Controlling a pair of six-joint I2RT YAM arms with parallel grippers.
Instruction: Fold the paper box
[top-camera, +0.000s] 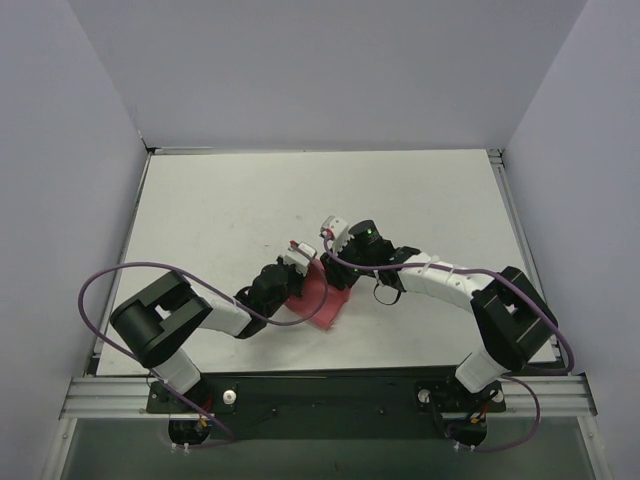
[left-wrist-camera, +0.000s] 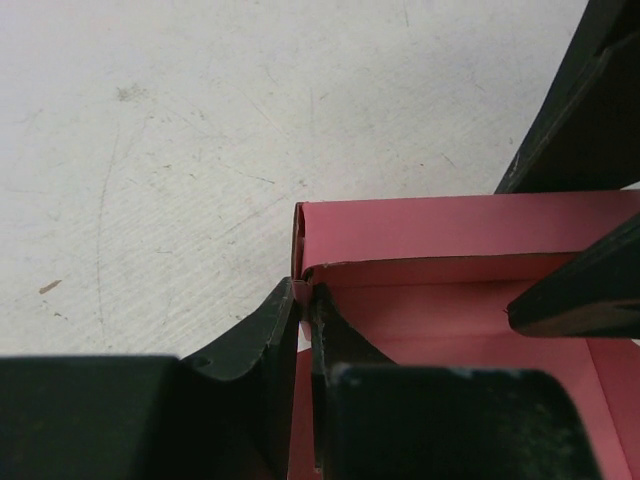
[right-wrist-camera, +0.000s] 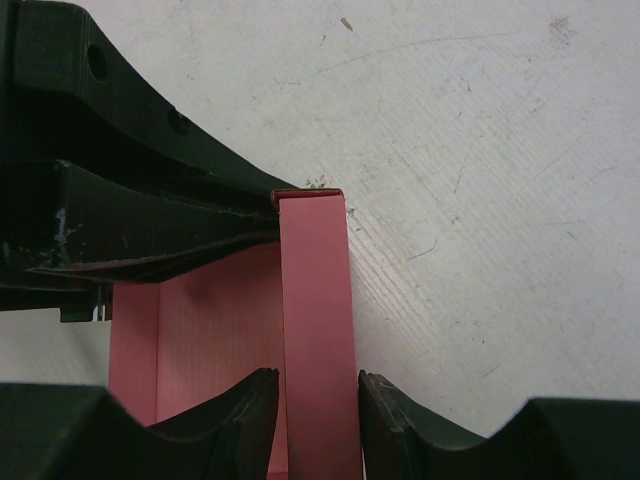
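The pink paper box (top-camera: 322, 302) lies on the white table between my two arms, partly formed with walls raised. In the left wrist view the box (left-wrist-camera: 450, 225) shows a back wall and open inside. My left gripper (left-wrist-camera: 305, 300) is shut on a thin side wall at the box's corner; it also shows in the top view (top-camera: 298, 266). In the right wrist view my right gripper (right-wrist-camera: 318, 385) straddles a folded wall strip of the box (right-wrist-camera: 318, 290), its fingers touching both sides. My right gripper also shows in the top view (top-camera: 336, 262), close beside the left one.
The white table (top-camera: 230, 210) is scuffed and bounded by grey walls on three sides. The right gripper's dark fingers (left-wrist-camera: 585, 290) reach into the left wrist view. The left gripper's dark body (right-wrist-camera: 120, 200) fills the upper left of the right wrist view.
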